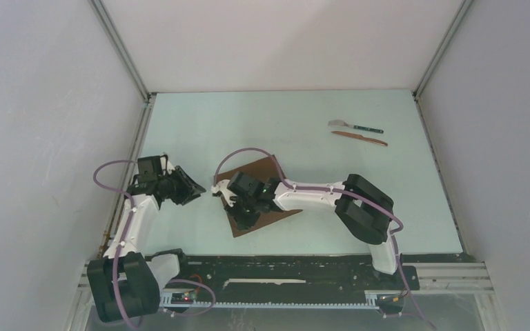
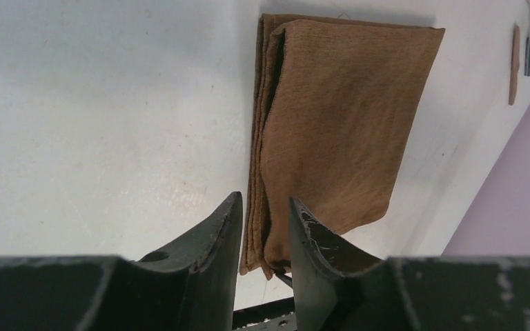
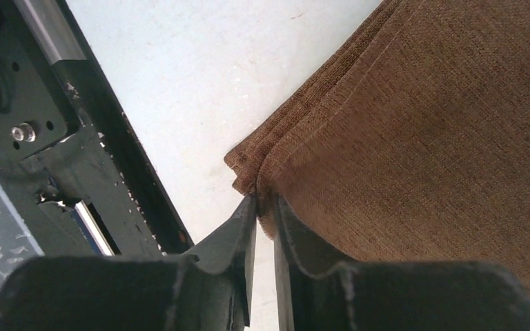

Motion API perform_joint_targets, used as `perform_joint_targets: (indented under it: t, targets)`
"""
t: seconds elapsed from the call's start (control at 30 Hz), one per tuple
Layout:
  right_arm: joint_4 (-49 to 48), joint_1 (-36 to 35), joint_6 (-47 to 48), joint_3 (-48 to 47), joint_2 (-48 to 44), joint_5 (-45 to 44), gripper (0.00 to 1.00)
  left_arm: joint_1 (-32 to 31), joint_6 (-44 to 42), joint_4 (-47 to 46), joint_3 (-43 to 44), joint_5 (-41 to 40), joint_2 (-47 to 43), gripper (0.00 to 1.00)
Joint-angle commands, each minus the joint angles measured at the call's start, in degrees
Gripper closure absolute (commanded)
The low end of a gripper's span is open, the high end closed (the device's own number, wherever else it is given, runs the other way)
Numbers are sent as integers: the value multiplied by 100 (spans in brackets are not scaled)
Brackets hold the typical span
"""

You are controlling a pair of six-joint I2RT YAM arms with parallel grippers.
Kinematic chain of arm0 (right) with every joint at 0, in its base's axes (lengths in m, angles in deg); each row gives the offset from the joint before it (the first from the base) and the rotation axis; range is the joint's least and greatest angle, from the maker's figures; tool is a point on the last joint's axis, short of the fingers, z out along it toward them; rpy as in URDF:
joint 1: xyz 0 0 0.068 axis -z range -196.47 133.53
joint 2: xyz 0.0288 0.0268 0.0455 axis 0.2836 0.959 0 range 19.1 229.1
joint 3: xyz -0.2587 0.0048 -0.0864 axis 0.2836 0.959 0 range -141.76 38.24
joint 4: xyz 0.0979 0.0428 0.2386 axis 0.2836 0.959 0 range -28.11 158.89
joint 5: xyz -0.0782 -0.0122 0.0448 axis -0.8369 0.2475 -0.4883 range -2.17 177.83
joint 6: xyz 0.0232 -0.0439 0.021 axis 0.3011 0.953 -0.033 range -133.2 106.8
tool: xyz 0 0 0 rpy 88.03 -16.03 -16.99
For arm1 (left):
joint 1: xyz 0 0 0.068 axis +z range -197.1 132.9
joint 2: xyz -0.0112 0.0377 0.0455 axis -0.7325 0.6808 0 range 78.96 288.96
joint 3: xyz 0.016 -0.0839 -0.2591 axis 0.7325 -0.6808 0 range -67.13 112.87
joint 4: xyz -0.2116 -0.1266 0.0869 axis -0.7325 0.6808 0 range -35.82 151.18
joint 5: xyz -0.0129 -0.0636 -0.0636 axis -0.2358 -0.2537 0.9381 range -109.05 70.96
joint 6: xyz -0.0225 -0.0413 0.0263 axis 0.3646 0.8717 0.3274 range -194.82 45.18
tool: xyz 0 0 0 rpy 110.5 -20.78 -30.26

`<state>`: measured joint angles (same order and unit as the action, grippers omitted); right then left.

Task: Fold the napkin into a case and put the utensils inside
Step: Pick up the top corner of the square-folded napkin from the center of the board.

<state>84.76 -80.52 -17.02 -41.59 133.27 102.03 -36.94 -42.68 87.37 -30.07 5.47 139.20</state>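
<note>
Although the napkin [image 1: 259, 172] lies folded in several layers on the table [image 1: 200, 124], no finished case is evident. The right gripper [image 3: 263, 200] is pinched on the cloth's near corner. The left gripper [image 2: 266, 198] hovers beside it, jaws part-open and holding nothing. The fork [image 1: 355, 127] and knife [image 1: 359, 137] rest close together at far right, not yet inserted. Judged under halfway.

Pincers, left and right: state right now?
Left pincer: open, holding nothing.
Right pincer: closed on the napkin edge.
</note>
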Motion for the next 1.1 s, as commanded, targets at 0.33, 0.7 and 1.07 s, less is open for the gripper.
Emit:
perform_joint_targets:
  t: [0.33, 0.7, 1.07]
  targets:
    - [-332, 155, -222, 194, -398, 391, 100, -1059, 1204, -563, -851, 619, 41, 62]
    - [-712, 494, -585, 583, -678, 500, 100, -1570, 2521, -1735, -1856, 1376, -305, 54]
    - [-913, 439, -611, 686, -812, 506, 100, -1589, 4229, -2351, -2467, 1818, 103, 56]
